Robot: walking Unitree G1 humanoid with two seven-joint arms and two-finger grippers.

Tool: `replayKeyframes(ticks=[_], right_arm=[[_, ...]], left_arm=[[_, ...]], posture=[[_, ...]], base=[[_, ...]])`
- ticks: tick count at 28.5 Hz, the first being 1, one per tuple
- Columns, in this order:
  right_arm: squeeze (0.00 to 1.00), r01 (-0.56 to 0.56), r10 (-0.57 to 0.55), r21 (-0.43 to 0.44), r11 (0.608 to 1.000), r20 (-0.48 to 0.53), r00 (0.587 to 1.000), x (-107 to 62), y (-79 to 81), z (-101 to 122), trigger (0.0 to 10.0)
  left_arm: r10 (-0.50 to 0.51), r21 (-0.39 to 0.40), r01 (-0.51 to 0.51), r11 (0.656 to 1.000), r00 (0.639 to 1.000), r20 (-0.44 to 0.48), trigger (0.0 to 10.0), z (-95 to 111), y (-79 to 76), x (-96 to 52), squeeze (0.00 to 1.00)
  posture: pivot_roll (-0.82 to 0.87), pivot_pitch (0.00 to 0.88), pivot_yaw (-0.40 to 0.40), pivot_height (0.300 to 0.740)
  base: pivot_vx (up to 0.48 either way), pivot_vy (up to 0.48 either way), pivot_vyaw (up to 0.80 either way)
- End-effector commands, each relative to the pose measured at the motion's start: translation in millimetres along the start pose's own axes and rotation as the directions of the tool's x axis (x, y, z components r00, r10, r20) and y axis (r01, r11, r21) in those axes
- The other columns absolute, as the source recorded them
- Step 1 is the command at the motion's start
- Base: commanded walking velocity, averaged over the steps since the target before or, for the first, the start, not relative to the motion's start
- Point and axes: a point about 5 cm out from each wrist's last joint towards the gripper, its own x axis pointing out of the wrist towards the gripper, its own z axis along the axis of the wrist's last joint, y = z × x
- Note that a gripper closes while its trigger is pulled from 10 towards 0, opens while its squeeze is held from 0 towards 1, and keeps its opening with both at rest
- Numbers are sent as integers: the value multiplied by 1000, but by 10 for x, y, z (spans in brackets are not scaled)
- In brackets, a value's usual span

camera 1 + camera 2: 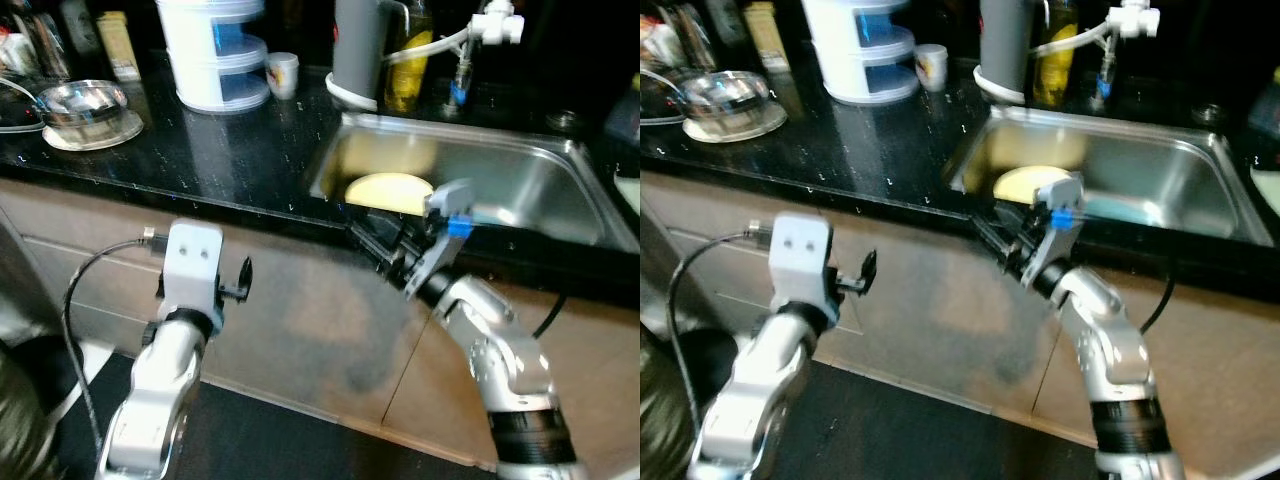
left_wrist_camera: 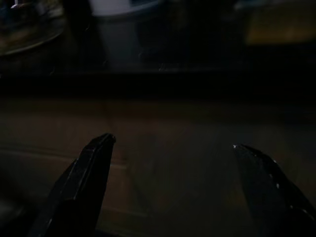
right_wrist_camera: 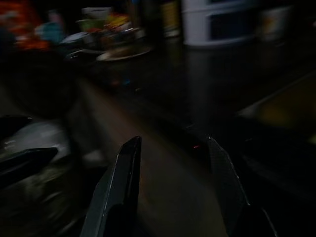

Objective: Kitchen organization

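- Left eye view shows us the right gripper (image 1: 375,243) at the front edge of the dark surface (image 1: 200,150), just before the near-left corner of the sink (image 1: 520,180).
- Inside the sink lies a pale yellow plate (image 1: 390,192), which we judge to be the thing to organise; it is beyond the fingers and slightly to the robot's right of them.
- Right wrist view shows the fingers (image 3: 123,182) spread, with nothing between them.
- We think the plate's visible long axis runs along the sink's front wall, so the fingers must rise over the rim first.
- Left gripper (image 1: 240,280) hangs before the cabinet front (image 1: 300,310), well apart from the sink, fingers also spread.
- So the right arm is clearly the nearer one.
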Motion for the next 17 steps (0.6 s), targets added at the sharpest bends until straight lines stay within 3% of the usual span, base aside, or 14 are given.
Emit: replayKeyframes(ticks=[1,5,9,17], right_arm=[[0,-26,26,24,999,5,1000,-26,31,3,10000],[0,-35,35,51,998,8,999,-28,71,-24,10000],[0,-121,119,58,991,33,992,-20,317,-65,10000],[0,-193,189,54,980,68,980,28,436,-8,10000]], left_arm=[[-11,-25,10,1000,1000,-14,10000,-31,-20,-20,0],[-13,-96,8,995,999,-49,10000,-85,-63,-62,0],[-78,-109,68,992,993,-90,10000,-181,-247,-191,0],[-88,-125,80,989,994,-67,10000,-179,-217,-177,0]], posture=[[39,0,-8,740],[41,0,-6,740],[63,0,-3,740],[78,0,-5,740]], base=[[0,0,800],[0,0,800],[0,0,783],[0,0,771]])
